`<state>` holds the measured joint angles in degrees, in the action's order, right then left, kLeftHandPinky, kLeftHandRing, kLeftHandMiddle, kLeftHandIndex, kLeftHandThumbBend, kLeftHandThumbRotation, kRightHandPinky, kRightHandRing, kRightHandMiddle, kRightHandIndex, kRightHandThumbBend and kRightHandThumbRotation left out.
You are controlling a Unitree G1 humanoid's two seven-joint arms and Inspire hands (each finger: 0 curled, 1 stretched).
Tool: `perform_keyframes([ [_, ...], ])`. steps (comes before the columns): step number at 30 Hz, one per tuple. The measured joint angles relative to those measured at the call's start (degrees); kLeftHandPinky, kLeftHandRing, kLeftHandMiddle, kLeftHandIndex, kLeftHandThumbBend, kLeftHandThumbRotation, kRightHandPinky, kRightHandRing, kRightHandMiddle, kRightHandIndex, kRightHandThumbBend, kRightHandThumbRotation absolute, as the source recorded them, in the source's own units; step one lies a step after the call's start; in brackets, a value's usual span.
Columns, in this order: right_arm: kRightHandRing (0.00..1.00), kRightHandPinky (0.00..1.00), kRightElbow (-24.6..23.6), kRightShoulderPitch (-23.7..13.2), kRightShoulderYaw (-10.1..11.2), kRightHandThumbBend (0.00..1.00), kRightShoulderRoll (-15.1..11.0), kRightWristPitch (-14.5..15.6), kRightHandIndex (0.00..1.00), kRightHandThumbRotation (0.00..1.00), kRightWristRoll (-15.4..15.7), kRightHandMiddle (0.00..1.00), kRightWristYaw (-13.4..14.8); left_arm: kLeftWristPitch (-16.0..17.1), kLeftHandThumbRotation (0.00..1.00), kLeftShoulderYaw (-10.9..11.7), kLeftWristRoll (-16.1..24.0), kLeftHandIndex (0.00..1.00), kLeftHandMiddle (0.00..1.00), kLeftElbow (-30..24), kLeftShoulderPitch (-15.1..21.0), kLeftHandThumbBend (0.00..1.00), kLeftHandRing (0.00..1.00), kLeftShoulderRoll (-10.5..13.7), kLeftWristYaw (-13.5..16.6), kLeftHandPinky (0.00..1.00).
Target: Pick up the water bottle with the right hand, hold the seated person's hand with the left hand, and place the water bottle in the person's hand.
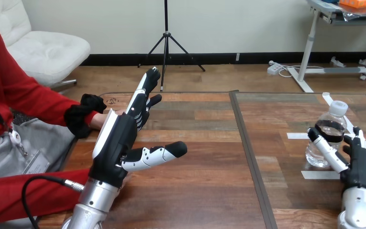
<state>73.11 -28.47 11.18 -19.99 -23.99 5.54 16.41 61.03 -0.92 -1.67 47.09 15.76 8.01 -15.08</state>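
A clear water bottle (332, 119) with a white cap and a dark label band stands upright on the table at the right. My right hand (364, 164) is beside it, open: the thumb (328, 150) lies straight across the bottle's front and the fingers reach up along its right side. My left hand (116, 140) is raised at the centre-left, open, with straight fingers pointing away and the thumb stretched to the right. The person's hand (98, 122), in a red sleeve with a black cuff, rests on the table just behind my left hand and is mostly hidden by it.
White tape strips (320, 174) mark the wooden table (205, 162) around the bottle. A dark seam (248, 148) runs down the tabletop between my two hands. The person's other arm in a red sleeve (24, 193) lies along the table's left edge.
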Motion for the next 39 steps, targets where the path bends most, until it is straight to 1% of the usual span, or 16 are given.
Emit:
perform_keyframes([
  [1,0.79,0.53,0.0,-0.1,0.0,1.0,-0.2,0.2,1.0,0.61,0.1,0.78,-0.1,0.0,0.51,0.0,0.0,1.0,1.0,0.0,0.0,1.0,1.0,0.0,0.0,0.91],
  [2,0.86,0.63,0.1,-0.2,-0.1,1.0,-0.4,0.3,1.0,0.61,0.1,0.86,-0.2,0.0,0.51,0.0,0.0,1.0,1.0,-0.1,0.0,1.0,1.0,0.0,0.1,0.91],
  [4,0.91,0.72,0.1,-0.4,-0.1,1.0,-0.7,0.4,1.0,0.6,0.1,0.91,-0.4,0.0,0.51,0.0,0.1,1.0,1.0,-0.2,-0.1,1.0,1.0,0.0,0.2,0.91],
  [6,0.94,0.79,0.2,-0.6,-0.1,1.0,-0.9,0.6,1.0,0.61,0.1,0.94,-0.7,0.0,0.51,0.0,0.1,1.0,1.0,-0.3,-0.2,1.0,1.0,0.0,0.4,0.91],
  [10,0.98,0.88,0.7,-1.1,-0.3,1.0,-1.1,1.0,1.0,0.6,0.3,0.98,-0.8,0.0,0.51,0.0,0.3,1.0,1.0,-0.6,-0.3,1.0,1.0,-0.1,0.8,0.91],
  [19,1.0,0.97,1.4,-1.7,-1.0,1.0,-1.6,1.7,1.0,0.59,1.2,1.0,-1.5,0.0,0.51,-0.1,0.6,1.0,1.0,-1.9,-1.0,1.0,0.99,-0.2,1.0,0.91],
  [22,1.0,0.99,1.5,-1.8,-1.2,1.0,-1.6,2.0,1.0,0.59,1.3,1.0,-1.7,0.0,0.51,-0.1,0.8,1.0,1.0,-2.2,-1.3,1.0,0.99,-0.2,1.3,0.9],
  [25,1.0,0.99,1.6,-2.1,-1.5,1.0,-1.6,3.0,1.0,0.6,1.6,1.0,-1.6,0.0,0.5,-0.1,1.0,1.0,1.0,-2.5,-1.6,1.0,1.0,-0.2,1.6,0.9],
  [31,1.0,1.0,2.0,-3.0,-1.8,1.0,-1.7,4.1,1.0,0.59,1.9,1.0,-1.4,-0.1,0.5,-0.2,1.2,1.0,1.0,-3.0,-2.3,1.0,1.0,-0.2,1.7,0.9],
  [39,1.0,0.96,2.4,-4.4,-2.0,1.0,-2.0,4.9,1.0,0.58,2.3,1.0,-1.5,-0.2,0.5,-0.2,1.3,1.0,1.0,-4.2,-3.2,1.0,1.0,-0.2,1.8,0.9],
])
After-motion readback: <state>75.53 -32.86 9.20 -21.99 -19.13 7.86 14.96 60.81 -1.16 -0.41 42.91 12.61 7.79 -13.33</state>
